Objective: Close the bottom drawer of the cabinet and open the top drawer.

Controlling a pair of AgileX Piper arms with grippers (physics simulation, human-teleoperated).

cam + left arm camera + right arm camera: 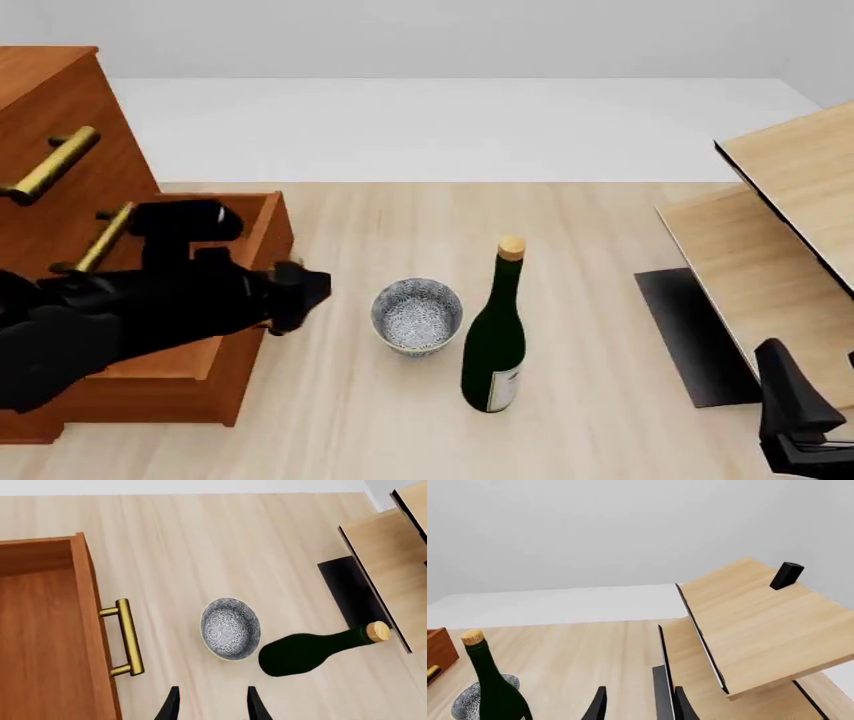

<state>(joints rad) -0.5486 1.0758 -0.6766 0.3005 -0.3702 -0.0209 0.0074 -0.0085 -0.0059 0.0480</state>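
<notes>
The bottom drawer is being shown pulled out of the cabinet, its handle lying crosswise just beside the left gripper, whose fingers are spread; the right gripper, likewise spread, is being kept well apart.

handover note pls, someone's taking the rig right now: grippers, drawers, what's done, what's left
Left gripper: open, empty, above the table near the bottom drawer handle.
Right gripper: open, empty, parked at the right by the pale boards.
Cabinet at left: bottom drawer pulled out, top drawer shut.
Bowl and bottle stand in front of it.
Done: nothing.
Left: close bottom, open top.
</notes>
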